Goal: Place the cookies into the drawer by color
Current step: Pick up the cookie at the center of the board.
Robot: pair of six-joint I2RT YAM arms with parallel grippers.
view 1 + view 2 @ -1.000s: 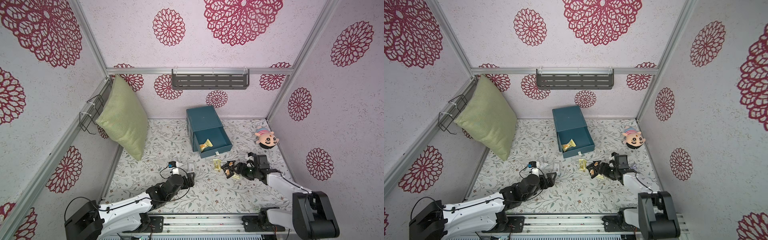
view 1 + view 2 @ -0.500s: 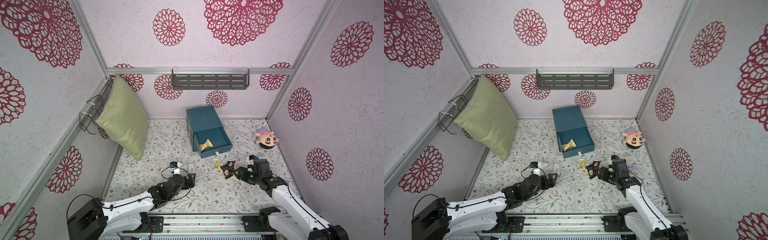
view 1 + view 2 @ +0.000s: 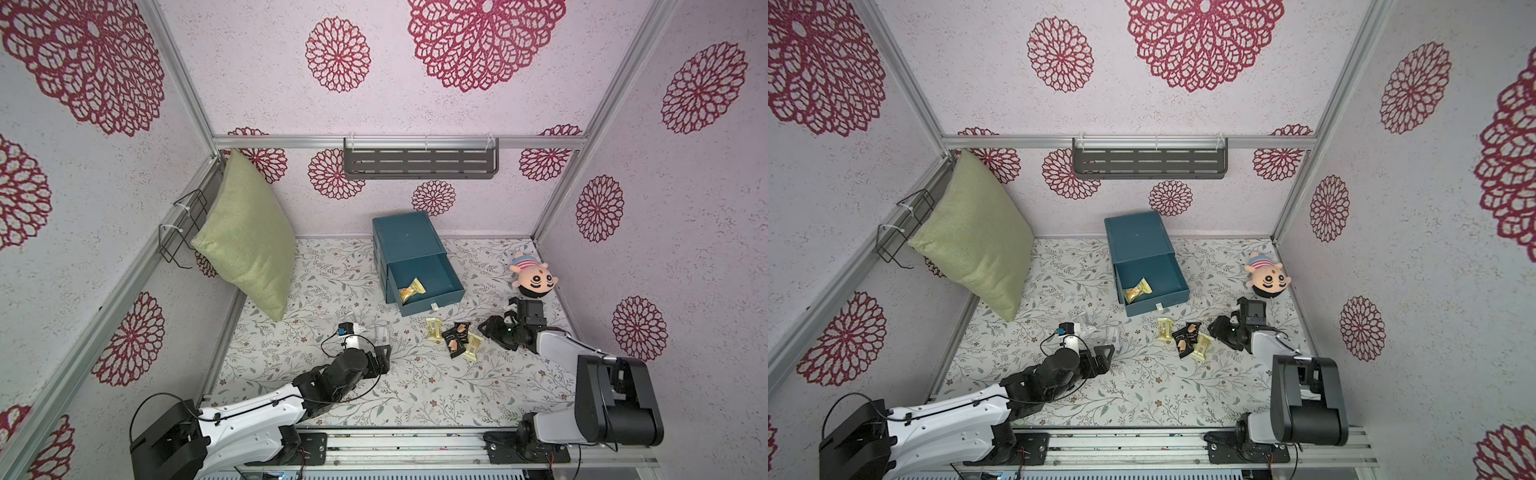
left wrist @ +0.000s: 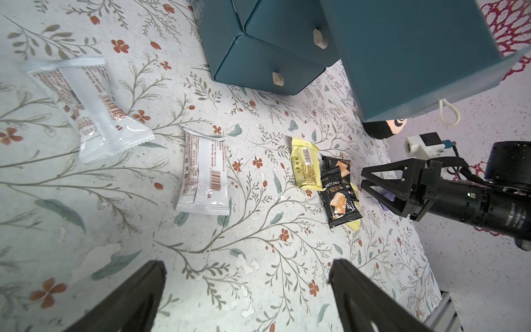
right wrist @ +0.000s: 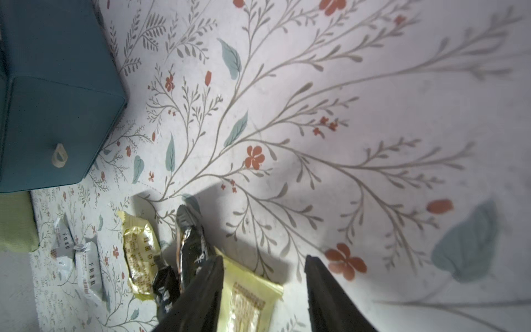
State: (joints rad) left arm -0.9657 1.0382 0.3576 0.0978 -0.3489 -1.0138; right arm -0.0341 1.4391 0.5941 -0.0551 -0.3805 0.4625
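starting at the near edge, the left arm (image 3: pixel 257 415) sits as it did a second ago. the left jaws are spread wide and empty above the counter (image 3: pixel 415 386), short of the two whitish cookies (image 4: pixel 205 175). the change is on the right arm (image 3: pixel 557 345): the right jaws have narrowed over the last second but are not shut, and they clamp nothing. in the right wrist view a corner of a yellow cookie (image 5: pixel 250 296) reaches only part way across the gap between them. the pile of yellow and black cookies (image 3: pixel 455 345) looks unmoved. so i judge a pinch on that yellow one is under way, not done. beyond, the drawer chest (image 3: pixel 405 237) has its top drawer (image 3: pixel 434 300) pulled out. one yellow packet (image 3: pixel 410 289) lies inside, so this one likely belongs there too.
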